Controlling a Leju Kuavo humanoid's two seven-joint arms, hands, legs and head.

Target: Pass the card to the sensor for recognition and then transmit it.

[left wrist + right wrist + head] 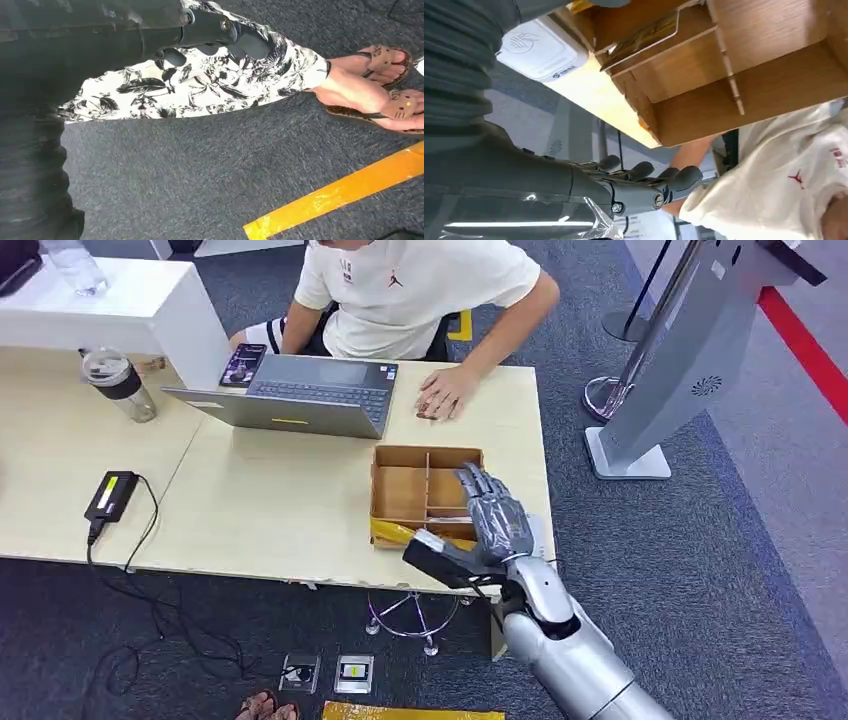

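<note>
A wooden divided box (425, 490) stands near the table's front right edge. Yellowish cards (396, 532) lie in its nearest compartment, and the right wrist view shows them (644, 32) behind a thin divider. My right hand (490, 520) hovers over the box's right side with its fingers (649, 180) spread and holding nothing. A white card sensor (541, 47) lies on the table beside the box, mostly hidden under my hand in the head view. My left hand (215, 32) hangs low over the carpet with nothing in it.
A person sits behind the table with one hand (445, 395) resting by an open laptop (300, 395). A phone (243, 365), a bottle (118, 385) and a power adapter (110, 495) lie to the left. A grey kiosk stand (680, 360) is on the right. Another person's sandalled feet (375, 90) are near my left hand.
</note>
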